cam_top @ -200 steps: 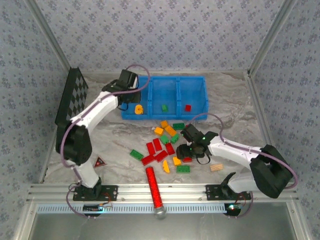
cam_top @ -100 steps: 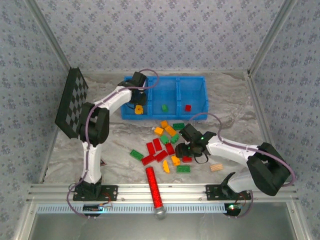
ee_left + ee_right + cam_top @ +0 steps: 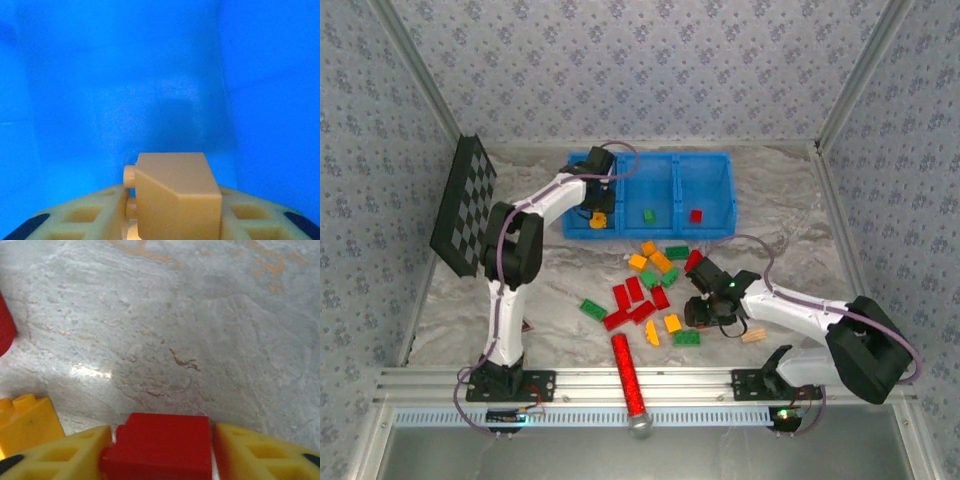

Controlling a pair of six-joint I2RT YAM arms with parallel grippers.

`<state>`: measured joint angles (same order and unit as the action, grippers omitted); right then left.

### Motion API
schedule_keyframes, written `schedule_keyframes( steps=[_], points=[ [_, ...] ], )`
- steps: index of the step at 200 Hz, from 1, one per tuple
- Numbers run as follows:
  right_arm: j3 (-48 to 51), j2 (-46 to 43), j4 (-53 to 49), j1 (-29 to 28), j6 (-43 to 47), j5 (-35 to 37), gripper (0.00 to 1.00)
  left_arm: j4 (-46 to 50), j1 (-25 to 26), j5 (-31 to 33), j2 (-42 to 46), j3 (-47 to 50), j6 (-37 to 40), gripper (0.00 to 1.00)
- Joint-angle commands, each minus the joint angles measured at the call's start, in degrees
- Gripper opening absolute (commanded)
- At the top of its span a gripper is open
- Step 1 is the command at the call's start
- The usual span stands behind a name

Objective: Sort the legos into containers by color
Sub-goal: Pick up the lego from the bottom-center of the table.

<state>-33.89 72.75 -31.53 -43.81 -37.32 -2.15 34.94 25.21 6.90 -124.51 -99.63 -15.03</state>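
Observation:
The blue bin has three containers in a row. A green lego lies in the middle one and a red lego in the right one. My left gripper reaches down into the left one. In the left wrist view the left gripper is letting go of a yellow-orange lego just above the blue floor. My right gripper is low at the right edge of the loose legos. Its fingers press a red lego lying on the table.
A yellow lego sits just left of the right gripper. A long red cylinder lies near the front rail and a tan block lies by the right arm. The black checkered board leans at the left wall.
The left wrist moved down into the left compartment and its elbow folded in. The right gripper shifted slightly toward the front and its jaws narrowed onto the red lego, uncovering another red one behind it.

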Motion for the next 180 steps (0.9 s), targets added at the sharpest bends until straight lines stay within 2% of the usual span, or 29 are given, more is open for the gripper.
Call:
schedule_keyframes(
  steps=[1, 40, 64, 89, 139, 180],
  points=[
    [0.6, 0.1, -1.1, -0.4, -1.1, 0.7, 0.48, 1.8, -0.1, -0.7, -2.0, -3.3, 0.0, 0.48],
    [-2.0, -2.8, -5.4, 0.3, -0.2, 1.2, 0.34, 1.9, -0.1, -0.3, -1.3, -3.0, 0.1, 0.60],
    [-7.2, -5.0, -9.2, 3.1, 4.4, 1.6, 0.31, 2.8, 0.0, 0.7, 1.8, -2.9, 0.3, 0.63],
    [-13.5, -4.3, -10.0, 7.6, 9.8, 2.1, 0.31, 1.6, 0.4, 1.2, 8.9, 0.4, 0.0, 0.66],
    [-25.8, 5.0, -4.5, 17.1, 19.9, 3.9, 0.31, 1.2, 1.0, -1.3, 24.4, 10.2, -2.4, 0.68],
    [-37.6, 16.5, -1.0, 20.6, 25.8, 7.2, 0.31, 6.4, 3.3, -1.1, 39.1, 26.0, -12.9, 0.69]
  ],
)
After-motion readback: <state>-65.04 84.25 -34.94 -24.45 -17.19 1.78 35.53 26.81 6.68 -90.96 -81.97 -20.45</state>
